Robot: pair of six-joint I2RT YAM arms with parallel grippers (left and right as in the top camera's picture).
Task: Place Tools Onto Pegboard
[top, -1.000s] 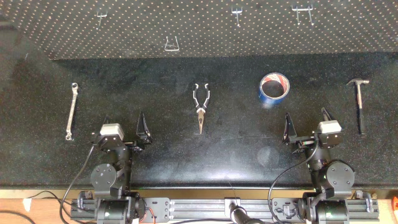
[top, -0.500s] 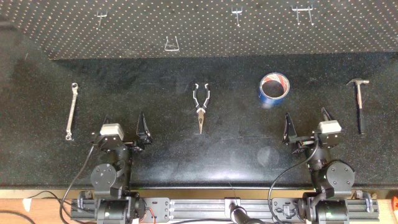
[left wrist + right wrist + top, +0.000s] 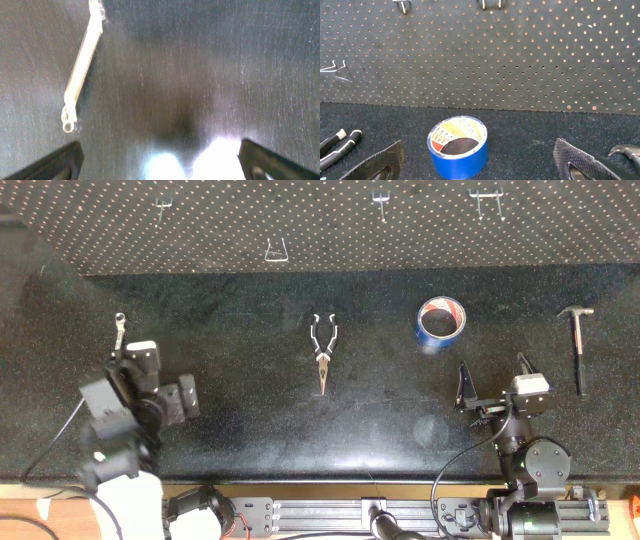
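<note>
A silver wrench (image 3: 82, 60) lies on the black mat at the left, its far end (image 3: 120, 323) poking out from under my left arm. My left gripper (image 3: 160, 162) hangs open above the mat beside the wrench, holding nothing. Needle-nose pliers (image 3: 322, 352) lie mid-table. A blue tape roll (image 3: 440, 322) stands right of centre, also seen as tape roll (image 3: 458, 146). A hammer (image 3: 577, 345) lies at the far right. My right gripper (image 3: 493, 380) rests open and empty near the front edge, facing the tape. The pegboard (image 3: 330, 225) rises at the back.
Metal hooks sit on the pegboard: a wire loop hook (image 3: 277, 252), a single hook (image 3: 162, 205), another hook (image 3: 380, 200) and a double hook (image 3: 487, 200). The mat between the tools is bare.
My left arm has swung left and risen from its rest pose, and now hangs over the wrench. The right arm and the tools have not moved.
</note>
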